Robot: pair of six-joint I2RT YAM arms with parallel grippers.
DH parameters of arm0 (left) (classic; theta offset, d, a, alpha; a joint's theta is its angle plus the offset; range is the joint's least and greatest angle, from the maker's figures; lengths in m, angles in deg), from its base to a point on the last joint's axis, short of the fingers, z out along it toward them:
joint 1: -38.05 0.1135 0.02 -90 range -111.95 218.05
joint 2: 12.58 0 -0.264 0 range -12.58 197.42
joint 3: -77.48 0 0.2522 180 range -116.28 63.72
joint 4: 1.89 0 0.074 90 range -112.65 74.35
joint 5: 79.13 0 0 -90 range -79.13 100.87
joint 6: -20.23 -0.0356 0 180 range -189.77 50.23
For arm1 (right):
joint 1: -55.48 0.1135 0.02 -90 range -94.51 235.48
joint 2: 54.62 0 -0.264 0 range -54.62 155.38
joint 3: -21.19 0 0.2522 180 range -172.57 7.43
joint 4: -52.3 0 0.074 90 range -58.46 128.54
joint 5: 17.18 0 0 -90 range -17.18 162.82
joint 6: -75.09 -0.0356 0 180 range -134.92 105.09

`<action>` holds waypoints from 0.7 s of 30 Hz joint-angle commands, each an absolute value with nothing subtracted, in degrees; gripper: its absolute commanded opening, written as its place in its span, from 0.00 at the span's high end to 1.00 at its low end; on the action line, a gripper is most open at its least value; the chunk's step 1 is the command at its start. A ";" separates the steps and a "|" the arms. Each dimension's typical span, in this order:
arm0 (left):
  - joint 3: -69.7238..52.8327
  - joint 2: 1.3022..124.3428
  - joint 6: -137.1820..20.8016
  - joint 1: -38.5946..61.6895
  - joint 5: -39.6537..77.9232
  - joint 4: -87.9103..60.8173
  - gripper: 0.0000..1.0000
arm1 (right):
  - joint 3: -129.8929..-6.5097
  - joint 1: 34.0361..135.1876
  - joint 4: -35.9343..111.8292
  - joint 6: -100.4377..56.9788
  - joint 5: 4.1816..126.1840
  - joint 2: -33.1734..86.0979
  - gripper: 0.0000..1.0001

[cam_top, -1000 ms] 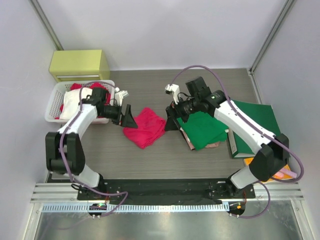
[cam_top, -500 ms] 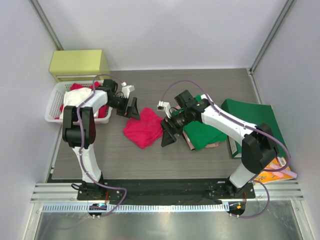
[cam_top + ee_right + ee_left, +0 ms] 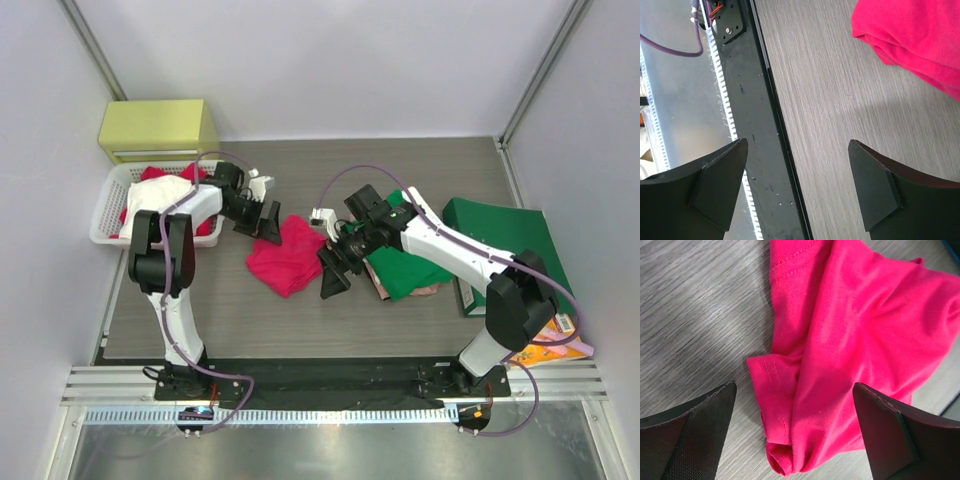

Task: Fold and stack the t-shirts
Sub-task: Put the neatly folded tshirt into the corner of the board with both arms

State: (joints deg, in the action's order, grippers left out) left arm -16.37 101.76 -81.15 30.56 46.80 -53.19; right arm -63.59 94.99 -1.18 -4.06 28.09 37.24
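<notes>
— What do we have for surface and room?

— We see a grey wood-grain bench [image 3: 440, 165] closed in by plain white walls [image 3: 330, 60]. At its far left corner stands a yellow box [image 3: 160, 128]. Just in front of that is a white basket [image 3: 100, 232] with red and white cloth [image 3: 150, 205] in it. A black plate [image 3: 320, 372] runs along the near edge, where the arms are bolted.

— And the shirts?

— The red shirt [image 3: 288, 258] lies crumpled near the middle of the bench. To its right the green shirt [image 3: 410, 262] lies folded on the beige shirt [image 3: 428, 291], of which we see only an edge. Further right, beside that pile, lies the dark-green folder [image 3: 515, 240].

— How do the arms stand?

— The left arm [image 3: 160, 255] is folded at the elbow, forearm reaching rightward past the basket. The left end effector [image 3: 266, 222] sits at the red shirt's far-left edge, fingers spread wide to either side of a hemmed fold, gripping nothing. The right arm [image 3: 470, 255] stretches above the folder's edge and the green shirt. The right end effector [image 3: 332, 272] points down at the bench just right of the red shirt, spread too and empty. In our wrist view only bare bench and the plate lie between its fingers.
</notes>
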 commanded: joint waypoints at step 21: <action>-1.22 75.91 -73.02 22.93 31.26 -41.84 1.00 | -61.30 94.77 1.28 -2.26 31.07 33.98 0.13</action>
